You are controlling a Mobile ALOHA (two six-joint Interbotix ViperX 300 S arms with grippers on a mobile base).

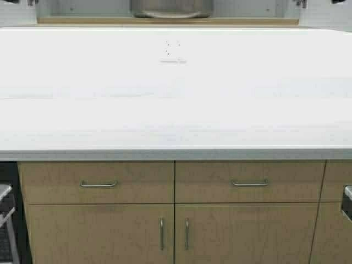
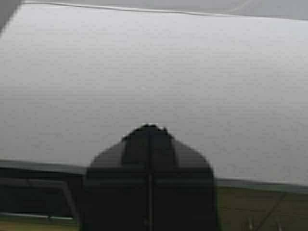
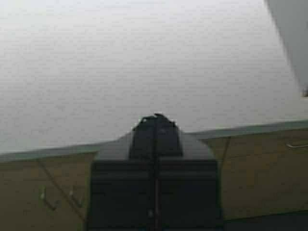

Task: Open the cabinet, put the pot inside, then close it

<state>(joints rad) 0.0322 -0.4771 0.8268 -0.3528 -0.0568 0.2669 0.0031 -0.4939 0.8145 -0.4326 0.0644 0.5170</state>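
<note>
High view shows the pot point(image 1: 171, 8) already on the open cabinet point(image 1: 165, 21) shelf, far centre beyond the white countertop point(image 1: 176, 99). Left gripper point(image 2: 149, 129) and right gripper point(image 3: 156, 118) hang far apart, each shut, near the counter's front edge, likely so the doors can swing.

White counter point(image 1: 176, 99) stretches ahead of me; under its front edge, two drawers point(image 1: 99, 182) above a double-door base cabinet point(image 1: 174, 234).
</note>
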